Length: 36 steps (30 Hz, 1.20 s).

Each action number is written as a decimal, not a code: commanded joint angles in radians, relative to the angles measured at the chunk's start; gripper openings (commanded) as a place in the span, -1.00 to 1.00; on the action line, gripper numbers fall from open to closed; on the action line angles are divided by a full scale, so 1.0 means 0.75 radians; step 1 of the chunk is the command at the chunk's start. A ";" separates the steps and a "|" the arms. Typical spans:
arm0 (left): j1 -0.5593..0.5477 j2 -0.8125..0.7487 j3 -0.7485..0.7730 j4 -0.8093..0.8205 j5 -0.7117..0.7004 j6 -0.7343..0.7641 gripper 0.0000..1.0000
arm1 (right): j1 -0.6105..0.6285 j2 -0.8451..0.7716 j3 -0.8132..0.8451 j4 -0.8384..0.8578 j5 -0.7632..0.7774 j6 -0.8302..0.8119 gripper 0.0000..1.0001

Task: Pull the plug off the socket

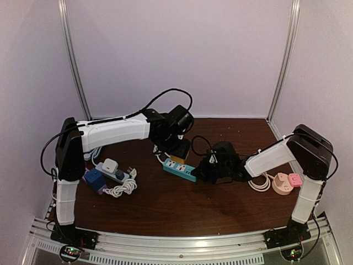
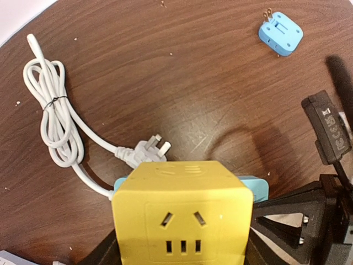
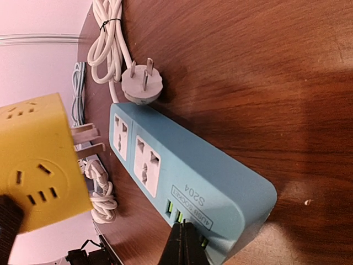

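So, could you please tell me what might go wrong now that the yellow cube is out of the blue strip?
1. The yellow cube, held in the left hand, has its prongs close beside the blue strip; a small dip could catch them on it.
2. The right hand, shut, seems to bear only on the strip's end by the USB ports, so the strip could pivot or slide.
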 commanded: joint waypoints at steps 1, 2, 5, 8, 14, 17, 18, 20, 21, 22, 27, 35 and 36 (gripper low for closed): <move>0.041 -0.163 -0.050 0.122 0.065 0.001 -0.60 | 0.008 -0.044 0.002 -0.093 0.073 -0.055 -1.00; 0.049 -0.182 -0.069 0.142 0.083 -0.004 -0.60 | 0.008 -0.047 0.008 -0.098 0.075 -0.066 -1.00; 0.073 -0.224 -0.109 0.176 0.107 -0.011 -0.60 | 0.012 -0.066 0.029 -0.125 0.089 -0.103 -1.00; 0.101 -0.250 -0.125 0.179 0.131 -0.017 -0.60 | 0.016 -0.085 0.056 -0.161 0.104 -0.138 -1.00; 0.172 -0.316 -0.222 0.238 0.193 -0.032 -0.60 | 0.021 -0.128 0.102 -0.211 0.134 -0.202 -1.00; 0.249 -0.351 -0.301 0.325 0.275 -0.040 -0.60 | 0.020 -0.178 0.124 -0.250 0.156 -0.262 -1.00; 0.296 -0.375 -0.337 0.368 0.305 -0.047 -0.60 | 0.021 -0.199 0.132 -0.266 0.169 -0.291 -1.00; 0.383 -0.403 -0.412 0.457 0.407 -0.064 -0.60 | 0.021 -0.252 0.147 -0.307 0.208 -0.361 -1.00; 0.426 -0.414 -0.439 0.496 0.454 -0.075 -0.59 | 0.023 -0.278 0.155 -0.338 0.238 -0.403 -1.00; 0.472 -0.427 -0.464 0.528 0.485 -0.080 -0.59 | 0.021 -0.315 0.164 -0.378 0.273 -0.445 -1.00; 0.699 -0.431 -0.548 0.710 0.681 -0.120 -0.56 | 0.021 -0.477 0.149 -0.500 0.455 -0.641 -0.10; 0.969 -0.157 -0.364 0.780 0.956 -0.113 -0.51 | 0.016 -0.680 0.135 -0.660 0.574 -0.776 0.65; 0.984 -0.113 -0.337 0.784 0.986 -0.123 -0.51 | 0.017 -0.699 0.131 -0.668 0.582 -0.779 0.69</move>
